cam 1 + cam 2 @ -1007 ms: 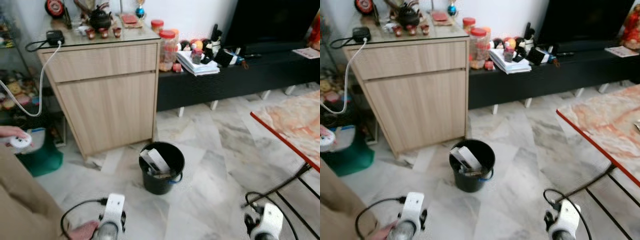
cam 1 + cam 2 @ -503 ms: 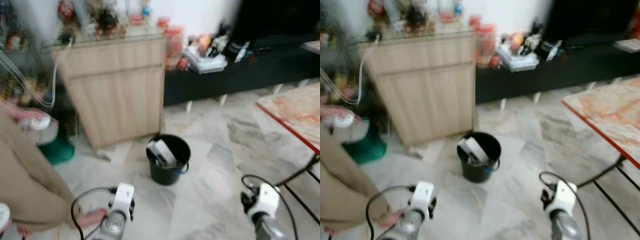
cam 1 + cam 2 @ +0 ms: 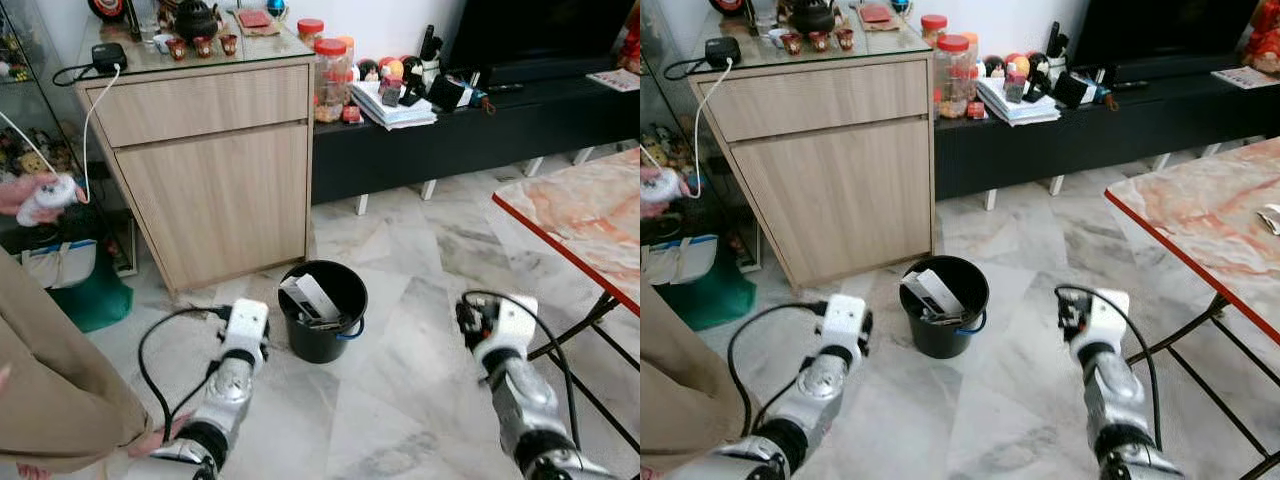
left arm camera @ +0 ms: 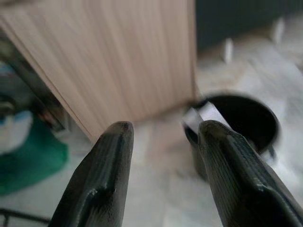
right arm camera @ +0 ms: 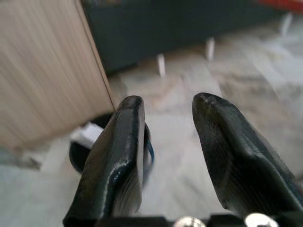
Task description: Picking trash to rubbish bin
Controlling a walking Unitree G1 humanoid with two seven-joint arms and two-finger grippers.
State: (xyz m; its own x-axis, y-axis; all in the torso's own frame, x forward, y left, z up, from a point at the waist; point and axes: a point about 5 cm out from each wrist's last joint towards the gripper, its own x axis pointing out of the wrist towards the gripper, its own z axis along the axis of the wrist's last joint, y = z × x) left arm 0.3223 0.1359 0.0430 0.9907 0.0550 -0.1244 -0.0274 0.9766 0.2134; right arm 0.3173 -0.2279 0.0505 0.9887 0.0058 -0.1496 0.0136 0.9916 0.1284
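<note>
A black rubbish bin stands on the marble floor in front of the wooden cabinet, with white cartons lying inside it. My left arm reaches forward just left of the bin, and my right arm is raised to its right, some way off. In the left wrist view the left gripper is open and holds nothing, with the bin beyond it. The right gripper is also open and holds nothing, and the bin lies to its left.
A light wooden cabinet stands behind the bin, with a black low bench to its right. A red-edged marble table is at the right. A person in beige holding a white controller stands at the left, by a green bag.
Both arms have risen and stretched forward toward the bin. The camera moved and blurred in between; the bin and its contents stay put.
</note>
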